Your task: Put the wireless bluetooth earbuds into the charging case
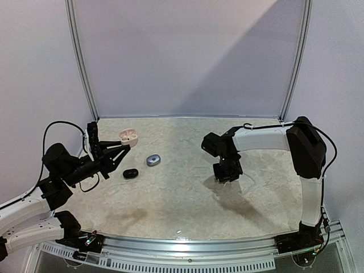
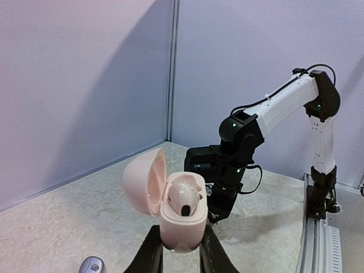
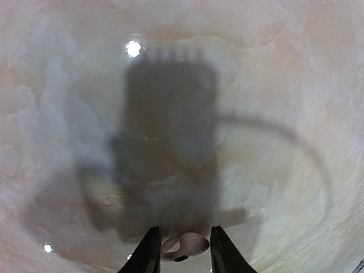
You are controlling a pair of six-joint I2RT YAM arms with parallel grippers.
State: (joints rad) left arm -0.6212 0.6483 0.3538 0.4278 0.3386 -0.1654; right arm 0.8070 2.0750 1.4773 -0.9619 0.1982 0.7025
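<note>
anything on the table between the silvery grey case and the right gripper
No. In the top view, bare table runs from the silvery grey case to the right gripper.

Pale pink case [image 2: 181, 219]; black case [image 1: 130, 173]; silvery-grey case [image 1: 153, 160]; beige marbled table [image 1: 187, 199] (glossy).

The marbled table [image 1: 187, 193] bears a black case [image 1: 130, 173] and a silvery case [image 1: 153, 160].

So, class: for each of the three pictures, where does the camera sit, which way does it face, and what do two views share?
Top: above and behind, looking down at the table; both arms show.
Left wrist: faces across the table; its fingers pinch the open pink case.
Right wrist: faces straight down; the right gripper has a pale earbud between its fingers.
Shared: top and left wrist both show the pink case and the right arm.
</note>
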